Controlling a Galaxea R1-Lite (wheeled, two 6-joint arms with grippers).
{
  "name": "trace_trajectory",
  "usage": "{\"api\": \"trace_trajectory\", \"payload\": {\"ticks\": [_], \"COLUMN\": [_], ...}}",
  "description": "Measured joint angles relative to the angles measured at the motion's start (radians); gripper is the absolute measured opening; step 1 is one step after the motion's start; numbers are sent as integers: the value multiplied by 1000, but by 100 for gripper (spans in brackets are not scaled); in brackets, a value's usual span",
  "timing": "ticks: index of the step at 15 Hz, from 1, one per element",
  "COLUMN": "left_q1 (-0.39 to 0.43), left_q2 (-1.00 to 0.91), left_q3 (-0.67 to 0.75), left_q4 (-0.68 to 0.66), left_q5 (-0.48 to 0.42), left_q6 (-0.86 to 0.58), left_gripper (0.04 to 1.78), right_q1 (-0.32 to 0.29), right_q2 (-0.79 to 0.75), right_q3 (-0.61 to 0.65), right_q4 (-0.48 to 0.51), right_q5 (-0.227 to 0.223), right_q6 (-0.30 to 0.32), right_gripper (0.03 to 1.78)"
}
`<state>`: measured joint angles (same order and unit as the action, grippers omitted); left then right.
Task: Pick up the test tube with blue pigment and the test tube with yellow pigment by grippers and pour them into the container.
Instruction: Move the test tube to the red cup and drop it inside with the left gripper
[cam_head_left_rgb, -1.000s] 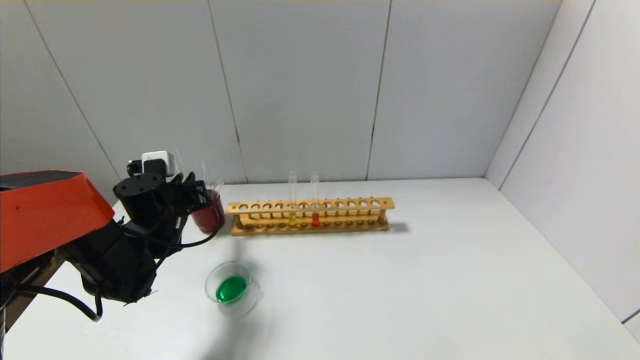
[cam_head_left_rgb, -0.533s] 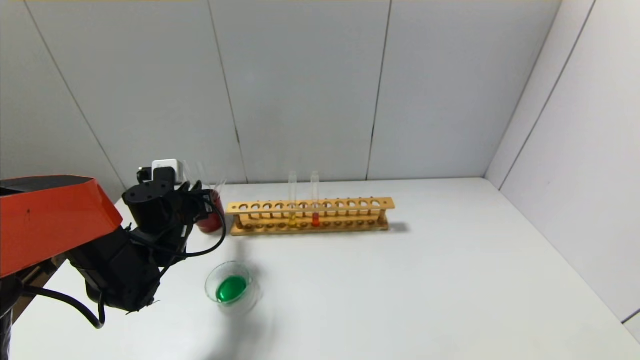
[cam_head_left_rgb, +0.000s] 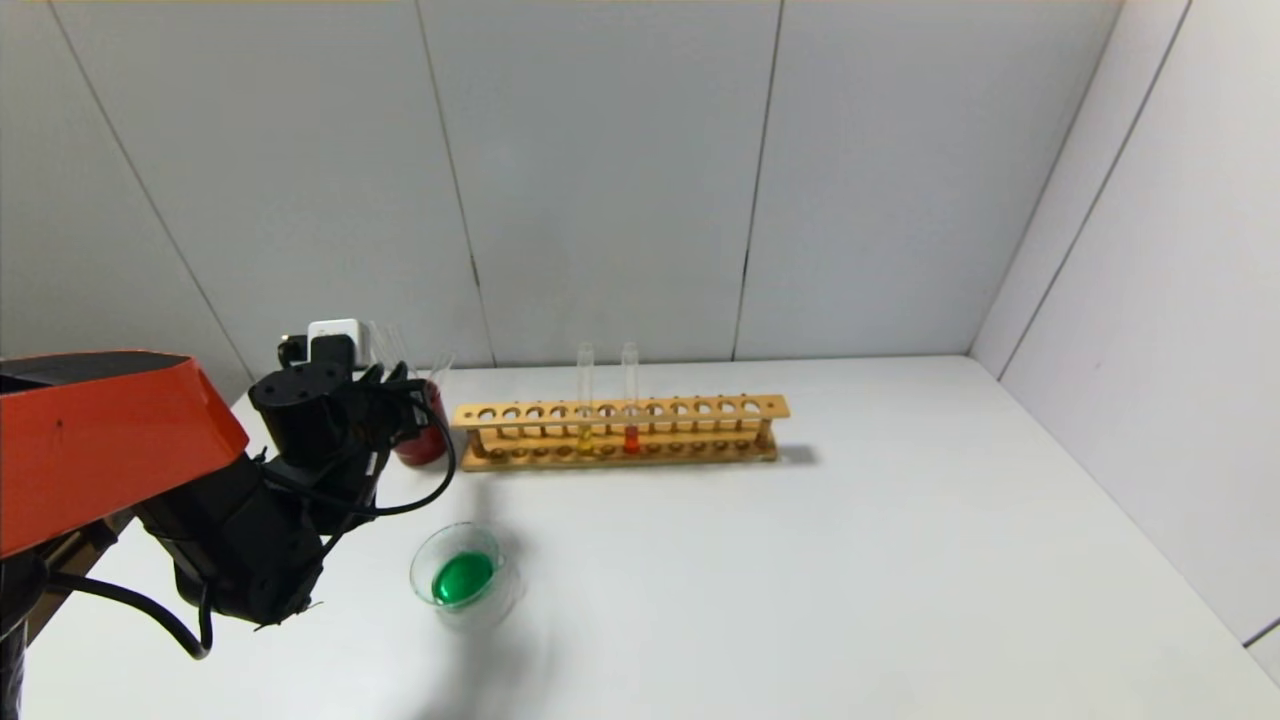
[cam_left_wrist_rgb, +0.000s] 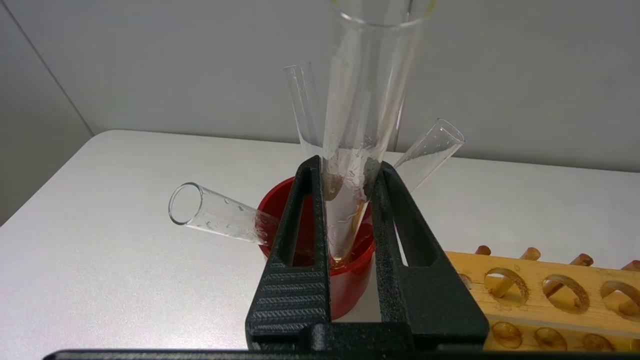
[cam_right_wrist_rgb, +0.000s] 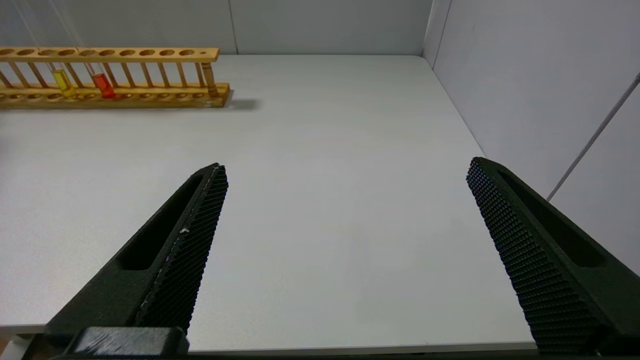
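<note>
Since a second ago, the left arm has been moved slightly down and to the right over the white matt table (cam_head_left_rgb: 850, 560), and the red cup is now more hidden behind it.

That table is the largest thing, smooth and bare along its right edge. Near its back edge the long pale wooden rack with a row of round holes (cam_head_left_rgb: 620, 430) is set. In it the slim clear glass tube with light yellow liquid (cam_head_left_rgb: 585, 400) is seen upright, with a tube of red-orange liquid (cam_head_left_rgb: 630, 398) just beside it; no tube with blue liquid can be found.

The black pointed left gripper (cam_left_wrist_rgb: 350, 200) is held above the opaque dark red cup (cam_left_wrist_rgb: 345, 285) at the back-left corner and is clamped on an emptied clear glass tube (cam_left_wrist_rgb: 367, 100), its round end lowered into the cup, probably to be discarded. Three more wet empty tubes (cam_left_wrist_rgb: 215, 217) are leaned in that cup.

The right gripper (cam_right_wrist_rgb: 345, 210) is parked well above the table at the near edge on the right, its textured fingers (cam_right_wrist_rgb: 190, 250) spread wide apart.

The small shallow clear glass dish (cam_head_left_rgb: 462, 575), near the front-left, already holds green liquid, so both pours are judged done.
</note>
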<state>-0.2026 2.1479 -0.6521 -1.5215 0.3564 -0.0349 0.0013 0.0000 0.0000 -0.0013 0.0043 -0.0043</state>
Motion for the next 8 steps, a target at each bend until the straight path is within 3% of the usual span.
{"api": "trace_trajectory", "payload": {"ticks": [8], "left_q1": [9], "left_q2": [15], "left_q3": [-15], "left_q4": [0], "left_q5": [0], "left_q6": [-7], "left_gripper": [31], "right_q1": [0], "right_q2": [0], "right_q3": [0], "right_q4": [0], "right_q5": [0], "right_q6": [0], "right_gripper": [175]}}
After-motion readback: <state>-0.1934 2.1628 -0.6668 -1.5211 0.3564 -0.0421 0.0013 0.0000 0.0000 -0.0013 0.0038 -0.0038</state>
